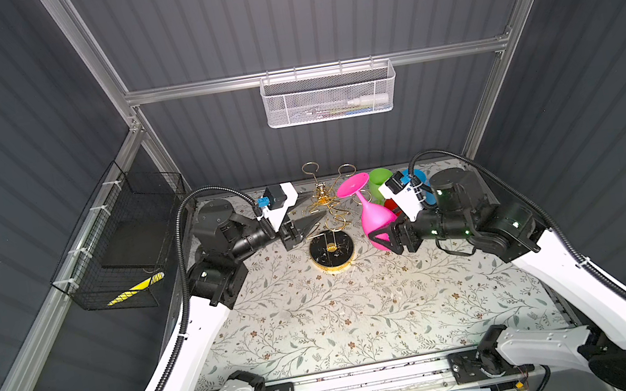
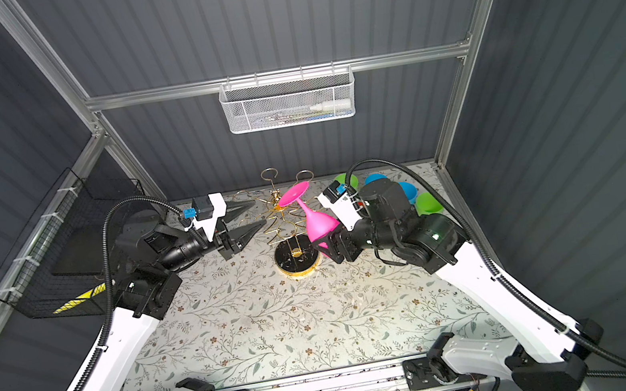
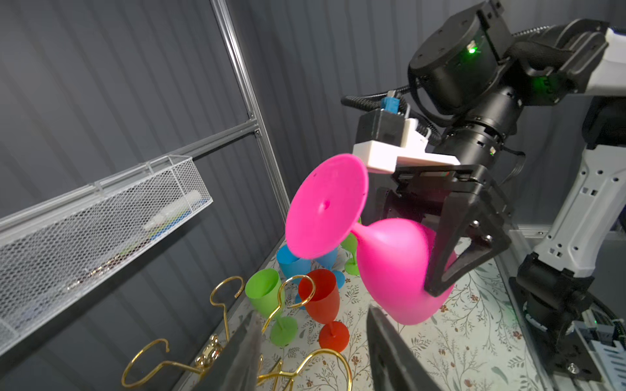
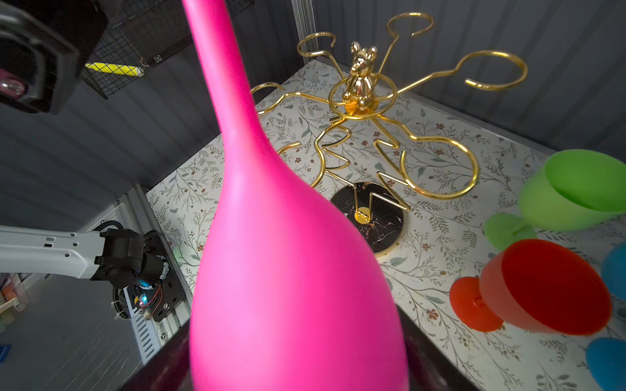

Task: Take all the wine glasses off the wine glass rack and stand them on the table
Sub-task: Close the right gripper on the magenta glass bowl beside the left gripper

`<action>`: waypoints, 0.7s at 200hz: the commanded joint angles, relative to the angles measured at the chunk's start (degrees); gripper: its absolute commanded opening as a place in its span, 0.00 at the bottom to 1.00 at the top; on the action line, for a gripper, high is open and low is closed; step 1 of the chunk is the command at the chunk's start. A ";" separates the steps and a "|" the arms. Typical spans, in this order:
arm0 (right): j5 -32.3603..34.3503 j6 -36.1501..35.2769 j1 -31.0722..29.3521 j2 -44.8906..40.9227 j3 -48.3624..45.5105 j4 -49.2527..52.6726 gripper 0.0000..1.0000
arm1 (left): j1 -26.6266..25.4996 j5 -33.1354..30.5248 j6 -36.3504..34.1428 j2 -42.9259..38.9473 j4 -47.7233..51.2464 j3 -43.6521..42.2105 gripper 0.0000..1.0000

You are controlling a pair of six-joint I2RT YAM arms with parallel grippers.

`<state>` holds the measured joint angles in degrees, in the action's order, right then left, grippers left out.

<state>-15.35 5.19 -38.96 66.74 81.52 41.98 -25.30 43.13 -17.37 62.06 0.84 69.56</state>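
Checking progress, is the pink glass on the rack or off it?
Off. The right gripper holds the glass by its bowl beside the rack; no loop rings its stem.

No legible text, brand or number in any view.

Nearest to a sign: yellow-and-black hazard-striped strip [image 1: 136, 289] lying in the black wire basket [image 1: 151, 195]. Stripes only, no words.

Small tag [image 4: 157, 59] on that basket's mesh, right wrist view: marks too small to read.

White tube [image 1: 368, 100] in the white mesh basket [image 1: 289, 103]: no print can be made out through the mesh.
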 commanded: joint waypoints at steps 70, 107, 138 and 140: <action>-1.40 4.15 -3.67 3.83 2.68 -1.26 0.49 | -2.21 -0.67 -8.13 1.98 -1.29 -0.28 0.50; -1.96 4.88 -5.20 4.73 2.77 -1.84 0.48 | -2.30 -1.74 -8.15 2.35 -1.54 -0.80 0.49; -1.96 5.54 -6.30 5.33 2.79 -1.94 0.49 | -2.39 -1.76 -7.67 2.66 -2.09 -0.55 0.43; -1.98 5.53 -6.30 5.37 2.71 -1.97 0.49 | -2.39 -1.68 -7.68 2.68 -2.08 -0.58 0.42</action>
<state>-16.51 9.54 -44.51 71.75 82.72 41.04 -27.35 41.71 -24.69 64.31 -0.01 69.34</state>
